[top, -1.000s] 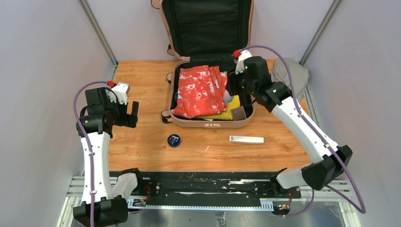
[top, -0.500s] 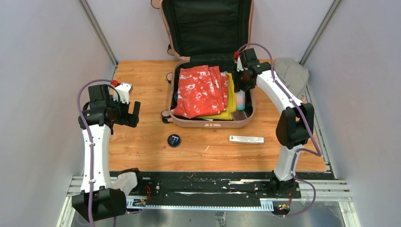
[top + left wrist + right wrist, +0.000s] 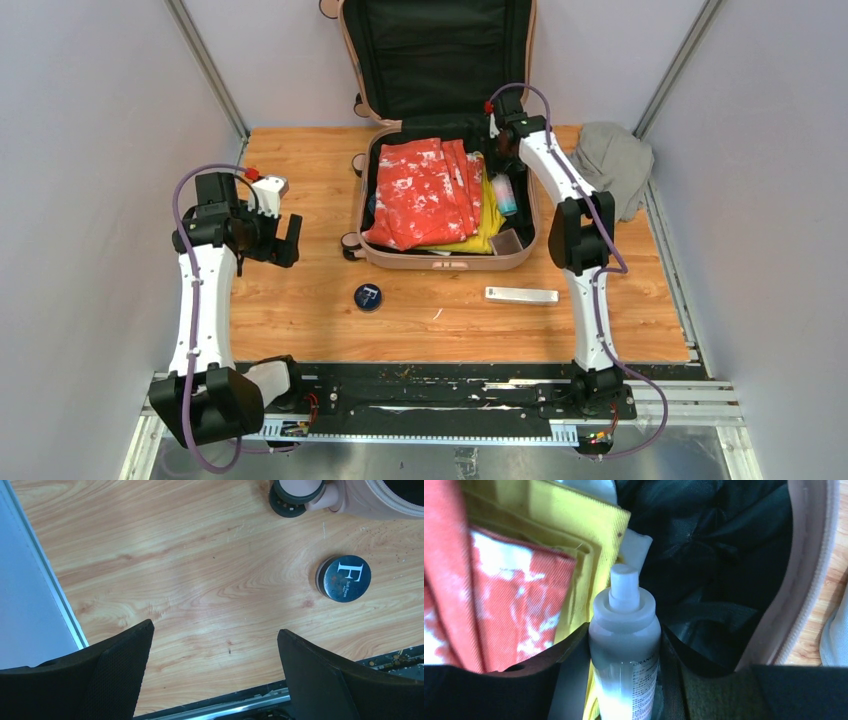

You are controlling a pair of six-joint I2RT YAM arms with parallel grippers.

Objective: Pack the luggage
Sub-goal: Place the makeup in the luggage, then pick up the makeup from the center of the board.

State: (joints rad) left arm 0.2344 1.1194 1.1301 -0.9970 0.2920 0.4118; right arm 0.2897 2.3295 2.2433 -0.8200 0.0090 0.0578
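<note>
Luggage [image 3: 450, 262] lies open at the far middle of your table [image 3: 300, 310]. Your right pincer [image 3: 624, 680] grips a white bottle [image 3: 625, 625] inside its right side, beside the yellow cloth [image 3: 574, 525]. Since a second ago that arm has lowered the bottle into the luggage. Your left pincer [image 3: 215, 670] hangs wide open over the wood at left, near a dark round tin [image 3: 344, 578].
</note>
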